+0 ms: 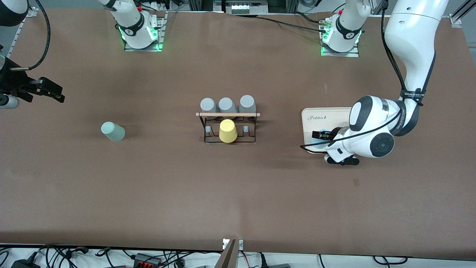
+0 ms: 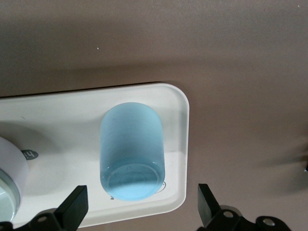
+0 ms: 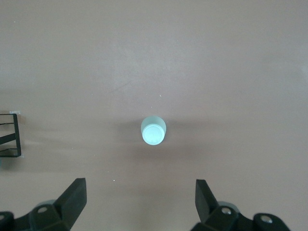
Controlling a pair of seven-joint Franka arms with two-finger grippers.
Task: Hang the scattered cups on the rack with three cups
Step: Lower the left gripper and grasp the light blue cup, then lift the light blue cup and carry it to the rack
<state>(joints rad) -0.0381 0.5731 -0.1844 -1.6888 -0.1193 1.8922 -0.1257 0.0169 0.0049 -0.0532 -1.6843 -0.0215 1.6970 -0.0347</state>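
Observation:
The pale blue cup point(image 2: 132, 161) rests on the cream tray point(image 2: 178, 144) with its base toward the wrist camera. My left gripper point(image 2: 140, 208) hangs low over it, open, with a finger on each side and not touching. In the front view the left gripper point(image 1: 320, 136) covers most of the blue cup point(image 1: 319, 144). The sage green cup point(image 1: 113, 131) sits on the table toward the right arm's end; it also shows in the right wrist view point(image 3: 154, 131). My right gripper point(image 1: 52, 91) is open and empty, up in the air well away from it. The black wire rack point(image 1: 227, 128) stands mid-table.
Three grey cups point(image 1: 227, 105) hang on the rack's row farther from the front camera, and a yellow cup point(image 1: 227, 131) on the nearer row. The cream tray point(image 1: 316, 119) lies toward the left arm's end. A rack corner point(image 3: 12, 137) shows in the right wrist view.

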